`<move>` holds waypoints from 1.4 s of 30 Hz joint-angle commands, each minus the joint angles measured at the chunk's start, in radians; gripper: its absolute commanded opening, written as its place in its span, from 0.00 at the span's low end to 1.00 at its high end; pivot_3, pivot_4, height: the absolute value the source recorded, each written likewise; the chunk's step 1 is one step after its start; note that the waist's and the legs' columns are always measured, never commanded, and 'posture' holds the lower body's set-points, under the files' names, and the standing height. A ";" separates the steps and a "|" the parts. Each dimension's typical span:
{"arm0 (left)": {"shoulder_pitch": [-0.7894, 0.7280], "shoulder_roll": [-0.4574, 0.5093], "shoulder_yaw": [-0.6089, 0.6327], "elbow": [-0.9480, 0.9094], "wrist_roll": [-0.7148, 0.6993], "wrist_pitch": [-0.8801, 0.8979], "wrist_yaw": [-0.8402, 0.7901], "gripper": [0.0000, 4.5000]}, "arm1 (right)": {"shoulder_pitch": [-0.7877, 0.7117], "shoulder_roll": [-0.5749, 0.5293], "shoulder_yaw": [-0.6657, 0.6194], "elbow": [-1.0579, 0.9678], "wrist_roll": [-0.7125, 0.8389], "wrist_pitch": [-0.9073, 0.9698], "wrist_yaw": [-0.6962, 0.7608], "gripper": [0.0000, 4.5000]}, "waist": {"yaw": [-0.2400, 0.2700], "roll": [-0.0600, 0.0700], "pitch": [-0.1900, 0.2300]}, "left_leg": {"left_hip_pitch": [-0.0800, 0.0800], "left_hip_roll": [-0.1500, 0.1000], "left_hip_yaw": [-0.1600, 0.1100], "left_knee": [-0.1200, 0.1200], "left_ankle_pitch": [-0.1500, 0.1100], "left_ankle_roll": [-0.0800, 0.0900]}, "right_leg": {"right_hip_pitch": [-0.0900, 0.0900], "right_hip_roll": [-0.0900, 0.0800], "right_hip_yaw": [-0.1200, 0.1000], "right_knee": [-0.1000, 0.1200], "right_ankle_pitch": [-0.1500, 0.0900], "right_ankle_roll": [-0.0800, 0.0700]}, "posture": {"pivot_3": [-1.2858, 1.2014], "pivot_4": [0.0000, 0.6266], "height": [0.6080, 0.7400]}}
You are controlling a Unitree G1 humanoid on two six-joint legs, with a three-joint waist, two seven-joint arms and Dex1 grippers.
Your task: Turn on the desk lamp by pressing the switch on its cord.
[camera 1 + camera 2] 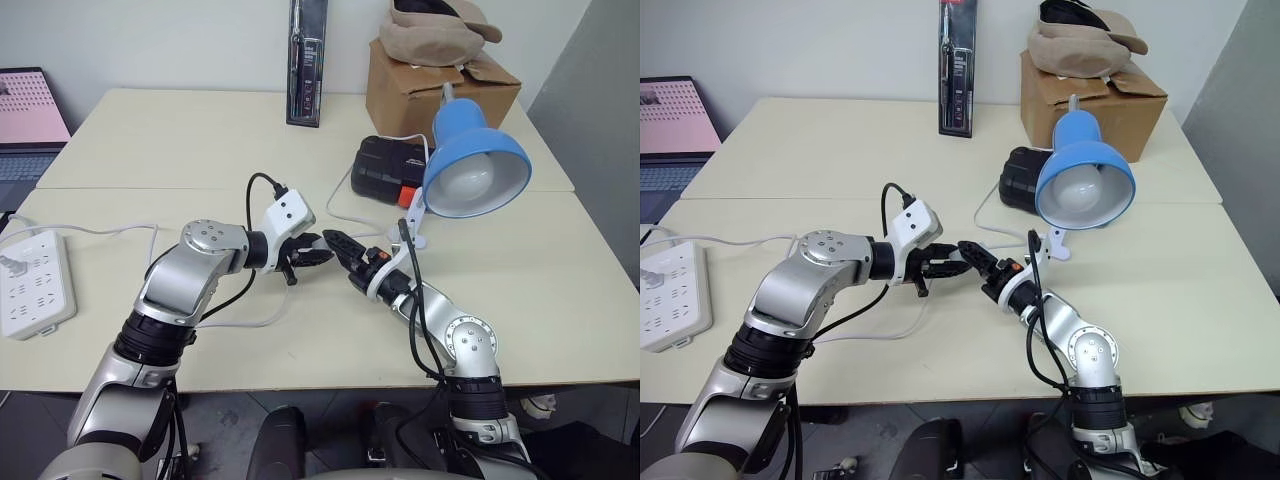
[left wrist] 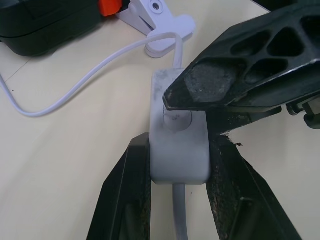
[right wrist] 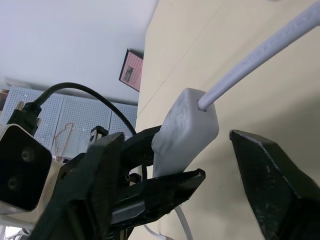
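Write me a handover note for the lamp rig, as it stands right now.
Left end effector: shut on the switch, holding it by its two sides well above the table.
Right end effector: open, one finger with its tip on the rocker on the switch's face; the other finger stands off to the side.
Desk lamp: clipped upright at the right of the table, bulb unlit. The cord runs from the switch past the clip base to the lamp's head.
Done: switch picked up and steadied, pressing finger in place.
Left: push the rocker, confirm the bulb lights, release both.

even, soft indoor light; faint shadows; wrist views blurred up close.
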 commanded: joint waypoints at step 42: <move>-0.003 0.026 -0.001 -0.030 0.000 -0.052 -0.004 0.25 | 0.005 0.050 -0.023 -0.020 0.028 -0.006 0.025 0.70 | 0.000 0.000 0.000 | 0.000 0.000 0.000 0.000 0.000 0.000 | 0.000 0.000 0.000 0.000 0.000 0.000 | 0.52 0.24 1.00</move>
